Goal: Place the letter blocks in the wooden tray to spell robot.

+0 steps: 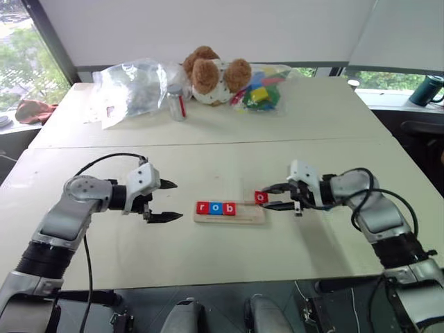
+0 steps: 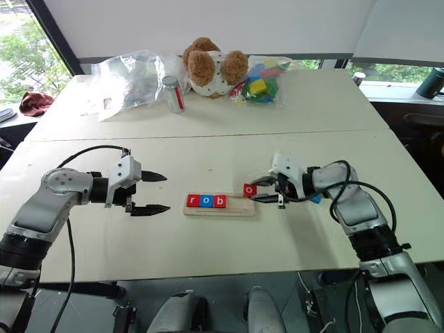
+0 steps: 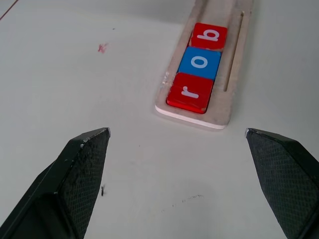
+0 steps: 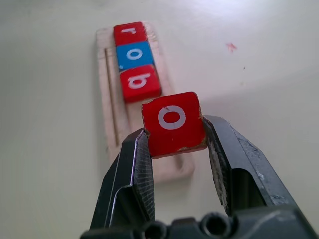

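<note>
A red "o" block (image 4: pixel 173 123) is pinched by its side edges in the right tool (image 4: pixel 174 137) above the wooden tray (image 1: pixel 253 217), where "r", "o", "b" are seated. Light, rigid, perhaps slippery, it is judged. The left tool (image 1: pixel 166 201) is held open beside the tray.

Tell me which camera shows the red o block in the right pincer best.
The right wrist view: the red o block sits large between the right pincer's fingers, letter readable. Both eye views show it small, above the wooden tray's right end.

Pale tables (image 1: pixel 208 163) beneath bright windows (image 1: pixel 17 59)
</note>
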Controlling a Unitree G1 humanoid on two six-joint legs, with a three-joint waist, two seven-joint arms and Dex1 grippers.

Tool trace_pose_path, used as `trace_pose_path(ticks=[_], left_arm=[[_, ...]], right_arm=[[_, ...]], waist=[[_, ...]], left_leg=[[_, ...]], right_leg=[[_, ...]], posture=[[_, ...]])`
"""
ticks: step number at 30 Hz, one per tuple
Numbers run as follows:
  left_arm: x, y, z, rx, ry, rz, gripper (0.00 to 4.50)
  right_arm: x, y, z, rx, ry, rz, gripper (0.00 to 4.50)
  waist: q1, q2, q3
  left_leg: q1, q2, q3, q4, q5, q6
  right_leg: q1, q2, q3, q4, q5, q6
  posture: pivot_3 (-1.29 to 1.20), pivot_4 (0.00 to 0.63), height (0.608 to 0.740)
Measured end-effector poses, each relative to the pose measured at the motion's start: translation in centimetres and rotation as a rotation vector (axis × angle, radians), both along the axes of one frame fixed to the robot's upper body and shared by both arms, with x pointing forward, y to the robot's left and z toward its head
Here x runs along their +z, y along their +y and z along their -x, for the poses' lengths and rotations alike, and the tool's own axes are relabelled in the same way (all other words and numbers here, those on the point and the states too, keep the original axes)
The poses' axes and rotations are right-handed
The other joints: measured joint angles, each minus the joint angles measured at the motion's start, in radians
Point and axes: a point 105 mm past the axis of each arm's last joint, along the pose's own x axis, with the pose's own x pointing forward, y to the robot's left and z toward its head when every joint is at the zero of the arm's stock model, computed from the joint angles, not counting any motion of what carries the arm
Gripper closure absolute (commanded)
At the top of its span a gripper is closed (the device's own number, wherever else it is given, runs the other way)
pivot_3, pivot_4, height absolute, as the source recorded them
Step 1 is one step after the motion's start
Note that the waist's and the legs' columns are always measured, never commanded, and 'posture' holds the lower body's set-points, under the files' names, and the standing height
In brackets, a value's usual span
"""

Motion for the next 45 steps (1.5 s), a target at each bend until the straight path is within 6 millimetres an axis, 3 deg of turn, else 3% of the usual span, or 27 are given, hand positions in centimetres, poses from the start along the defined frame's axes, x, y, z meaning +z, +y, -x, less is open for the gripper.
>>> trace_pose_path(ticks=[6, 18, 43, 45], left_arm=[[-0.2, -0.3, 0.1, 0.001, -0.004, 0.009, 0.0], [-0.5, -1.0, 0.1, 0.011, -0.014, 0.035, 0.0], [-1.3, -2.2, -0.2, 0.009, -0.015, 0.057, 0.0], [-1.3, -2.2, -0.2, 0.009, -0.016, 0.055, 0.0]], right_arm=[[-1.6, 0.3, 0.1, -0.008, 0.059, 0.081, 3.41], [-2.6, 2.3, 0.9, 0.03, 0.063, 0.121, 3.41], [-2.7, 3.3, 0.9, 0.034, 0.068, 0.116, 3.41], [-2.7, 3.3, 0.9, 0.034, 0.066, 0.117, 2.34]], waist=[[-0.004, 0.0, 0.0], [-0.003, 0.0, 0.0], [-0.007, 0.0, 0.0], [-0.007, 0.0, 0.0]], left_leg=[[-0.001, 0.0, 0.0, 0.0, 0.0, 0.0], [-0.001, 0.0, 0.0, 0.0, 0.0, 0.0], [0.0, 0.0, 0.0, 0.0, 0.0, 0.0], [0.0, 0.0, 0.0, 0.0, 0.0, 0.0]], right_leg=[[0.0, 0.0, 0.0, -0.001, 0.0, 0.0], [0.0, 0.0, 0.0, 0.0, 0.0, 0.0], [0.0, 0.001, 0.0, 0.0, 0.0, 0.0], [0.0, 0.001, 0.0, 0.0, 0.0, 0.0]], posture=[[0.0, 0.15, 0.74], [0.0, 0.15, 0.74], [0.0, 0.15, 0.74], [0.0, 0.15, 0.74]])
